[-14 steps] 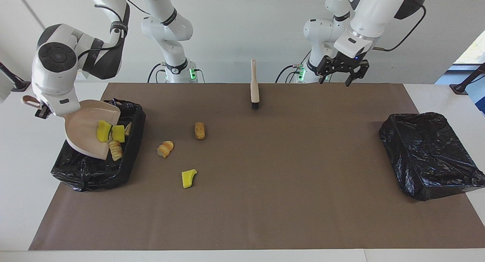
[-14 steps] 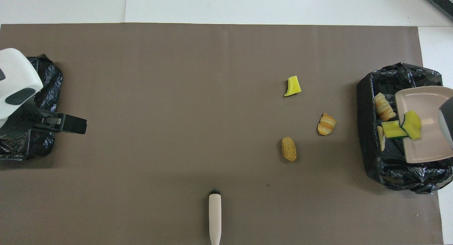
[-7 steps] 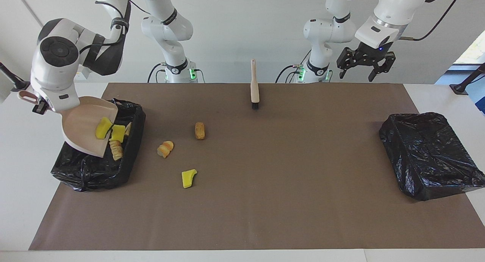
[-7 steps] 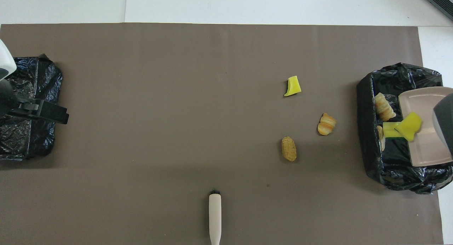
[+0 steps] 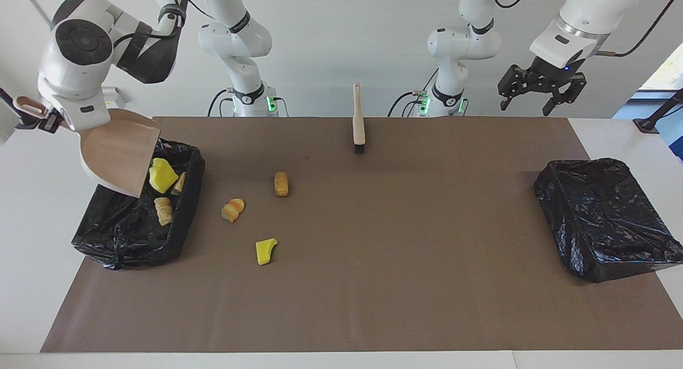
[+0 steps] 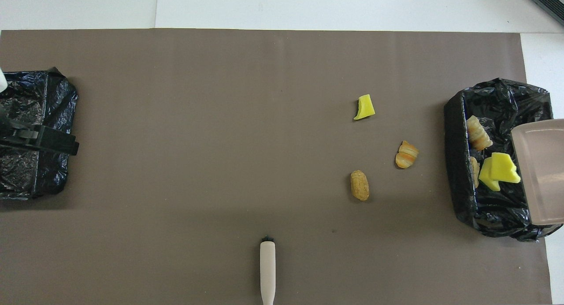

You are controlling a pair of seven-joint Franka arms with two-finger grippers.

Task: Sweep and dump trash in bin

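Your table (image 5: 32, 283) is white, covered almost end to end by a brown mat (image 5: 373, 283), with a plain pale wall above the arm bases. A brush (image 5: 358, 121) lies on the mat between the two bases, bristles pointing away from the robots.

At the right arm's end sits the bin (image 5: 139, 235), with two yellow wedges (image 5: 161, 175) and two striped croissants (image 5: 163, 209) in it. A second bin (image 5: 605, 219) sits at the left arm's end.

On the mat beside the first bin you have three loose bits: a brown roll (image 5: 281, 183) nearest the robots, a croissant piece (image 5: 232, 209) closer to the bin, and a yellow wedge (image 5: 265, 250) farthest from the robots.

Your right gripper (image 5: 49, 121) is clenched on the handle of the pink dustpan (image 5: 120, 153), holding it tipped steeply over the bin, lip down over the bin's middle; the pan looks emptied.

Your left gripper (image 5: 540, 94) hangs in the air above the mat's edge toward the second bin, jaws spread wide, holding and touching nothing.
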